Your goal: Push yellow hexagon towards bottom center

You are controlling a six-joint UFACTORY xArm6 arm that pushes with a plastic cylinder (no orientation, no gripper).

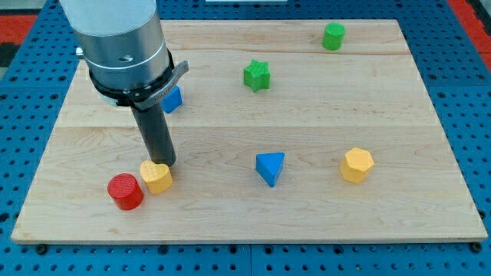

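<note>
My tip (pixel 165 163) rests against the upper edge of a yellow block (pixel 156 177) at the view's lower left; its shape looks like a heart. A red cylinder (pixel 125 192) touches that yellow block on its left. A second yellow block (pixel 357 165), clearly a hexagon, sits apart at the view's lower right. The rod and the arm's grey body rise from the tip towards the view's upper left.
A blue triangle (pixel 270 168) lies at the lower centre. A blue block (pixel 173 99) is partly hidden behind the arm. A green star (pixel 257 75) sits at upper centre and a green cylinder (pixel 333 36) at the upper right. The wooden board (pixel 430 199) ends near the view's bottom.
</note>
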